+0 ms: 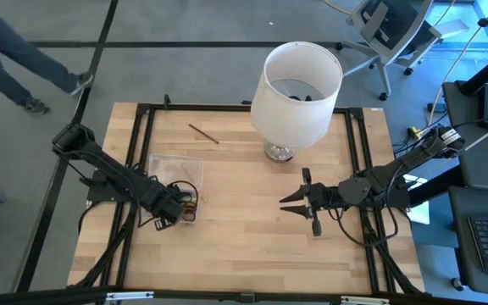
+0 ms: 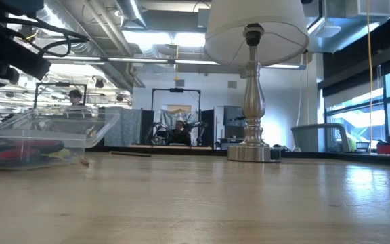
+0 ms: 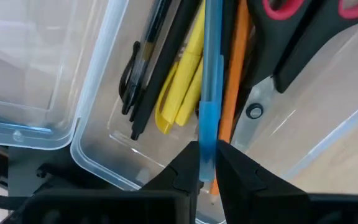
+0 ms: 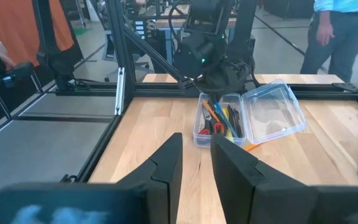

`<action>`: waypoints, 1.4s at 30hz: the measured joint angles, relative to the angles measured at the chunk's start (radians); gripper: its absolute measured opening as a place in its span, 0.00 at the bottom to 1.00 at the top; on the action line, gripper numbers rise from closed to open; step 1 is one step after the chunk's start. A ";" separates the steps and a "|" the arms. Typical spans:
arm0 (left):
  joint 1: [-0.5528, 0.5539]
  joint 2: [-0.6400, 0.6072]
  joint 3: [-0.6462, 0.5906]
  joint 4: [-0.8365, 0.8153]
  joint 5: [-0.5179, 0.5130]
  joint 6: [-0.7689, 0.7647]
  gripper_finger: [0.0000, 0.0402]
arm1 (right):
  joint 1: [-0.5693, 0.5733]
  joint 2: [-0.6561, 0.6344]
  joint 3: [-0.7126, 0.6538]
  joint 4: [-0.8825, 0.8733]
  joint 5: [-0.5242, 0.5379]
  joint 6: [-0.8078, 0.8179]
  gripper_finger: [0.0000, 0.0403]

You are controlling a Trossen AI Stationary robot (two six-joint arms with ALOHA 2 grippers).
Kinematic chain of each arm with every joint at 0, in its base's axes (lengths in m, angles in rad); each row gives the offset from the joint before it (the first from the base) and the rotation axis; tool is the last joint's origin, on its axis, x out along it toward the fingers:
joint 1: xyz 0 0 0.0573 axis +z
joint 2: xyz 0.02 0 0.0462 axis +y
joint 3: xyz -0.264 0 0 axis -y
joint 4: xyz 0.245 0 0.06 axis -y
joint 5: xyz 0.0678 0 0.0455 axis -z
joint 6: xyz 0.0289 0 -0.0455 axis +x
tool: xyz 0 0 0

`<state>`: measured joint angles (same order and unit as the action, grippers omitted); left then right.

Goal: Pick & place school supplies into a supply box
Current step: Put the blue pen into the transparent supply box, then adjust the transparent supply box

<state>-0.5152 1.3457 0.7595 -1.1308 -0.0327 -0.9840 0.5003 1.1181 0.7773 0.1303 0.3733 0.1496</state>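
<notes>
The left claw (image 3: 207, 171) is pinched narrow on a blue pen (image 3: 211, 81), its two dark fingertips (image 3: 180, 176) meeting on the pen's lower end, and the pen runs lengthways over the contents of the supply box (image 3: 98, 168). Under and beside the pen in that clear box lie black pens (image 3: 160, 62), a yellow marker (image 3: 182, 93), an orange pencil (image 3: 235, 87) and the red-handled scissors (image 3: 303, 37), whose blades cross toward the box wall. The box's hinged lid (image 3: 30, 68) lies open alongside it. From above, the left claw (image 1: 176, 206) sits over the near end of the supply box (image 1: 174, 165), on the left half of the counter (image 1: 244, 246), with the arm reaching in from the counter's left edge. One brown pencil (image 1: 203, 133) lies alone on the wood, well apart from the box, toward the far edge and near the lamp (image 1: 295, 93), which stands upright at the far middle of the counter. The right claw (image 1: 299, 202) hovers over the right half, pointing toward the box with its fingers only partly open. Beyond the counter's far left corner a person (image 1: 15, 59) stands on the floor.
</notes>
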 joint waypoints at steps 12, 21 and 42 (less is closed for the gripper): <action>0.000 -0.043 0.011 0.007 -0.001 0.001 0.25 | 0.000 0.021 0.000 0.008 0.000 0.005 0.22; 0.000 -0.141 0.034 0.024 -0.002 -0.009 0.26 | 0.000 0.131 0.000 0.100 0.000 -0.002 0.22; -0.001 -0.206 0.039 0.188 -0.018 -0.024 0.25 | -0.030 0.351 0.000 0.333 -0.001 0.028 0.22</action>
<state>-0.5163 1.1397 0.7986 -0.9429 -0.0506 -1.0084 0.4707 1.4691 0.7776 0.4631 0.3725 0.1780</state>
